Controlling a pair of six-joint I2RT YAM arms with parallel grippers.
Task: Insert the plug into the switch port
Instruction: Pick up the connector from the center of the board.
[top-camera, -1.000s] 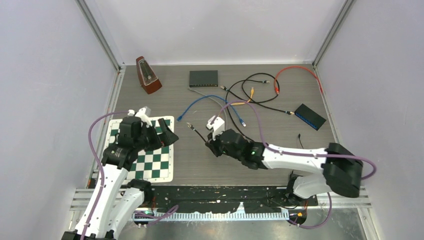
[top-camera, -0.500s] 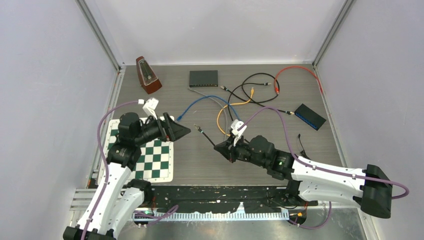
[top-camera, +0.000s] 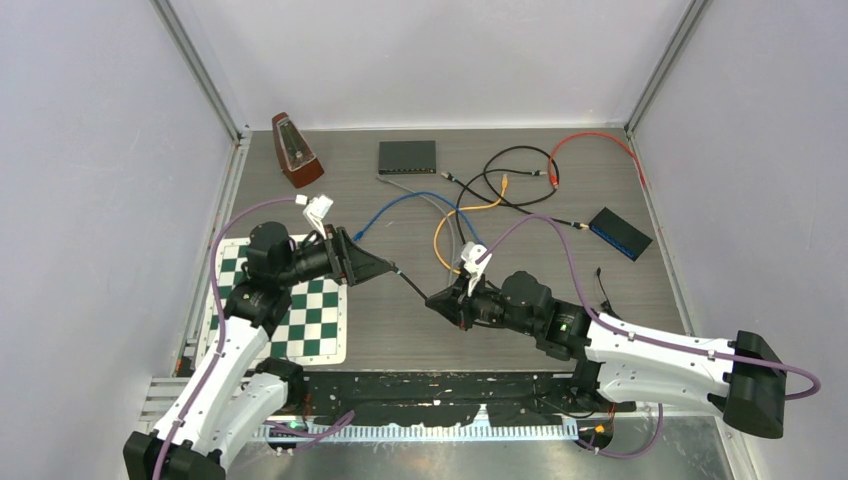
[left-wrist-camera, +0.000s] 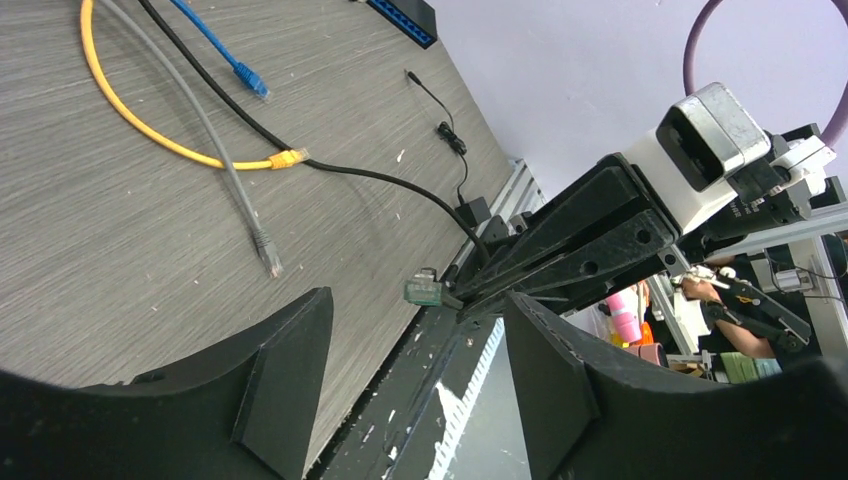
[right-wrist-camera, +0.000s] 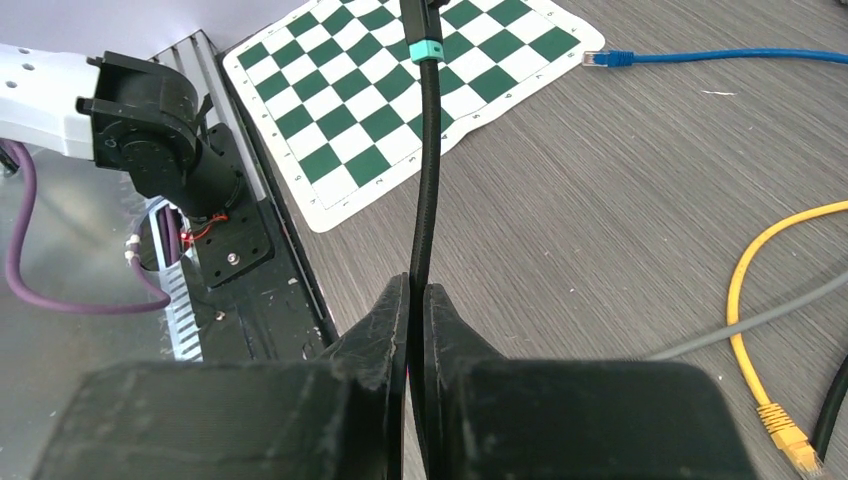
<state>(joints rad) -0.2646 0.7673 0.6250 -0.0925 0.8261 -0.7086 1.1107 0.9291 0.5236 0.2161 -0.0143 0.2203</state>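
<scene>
The black cable (right-wrist-camera: 425, 170) is clamped by the closed right gripper (right-wrist-camera: 415, 300). Its plug (left-wrist-camera: 424, 291) is held between the parted jaws of the left gripper (top-camera: 378, 266), apparently untouched. Insertion into the switch (top-camera: 407, 156), well beyond both grippers, is not yet begun.

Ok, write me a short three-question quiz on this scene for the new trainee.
1. True or false: the right tool is shut on the black cable.
2. Where is the cable's plug relative to the left tool? A) in the gap between its open fingers, not clamped; B) clamped tight in it; C) lying on the floor outside the cell.
3. Fill in: the plug is not yet in the dark switch, which sits near the ____ edge of the table.

Key: 1 true; 2 A; 3 far.
</scene>
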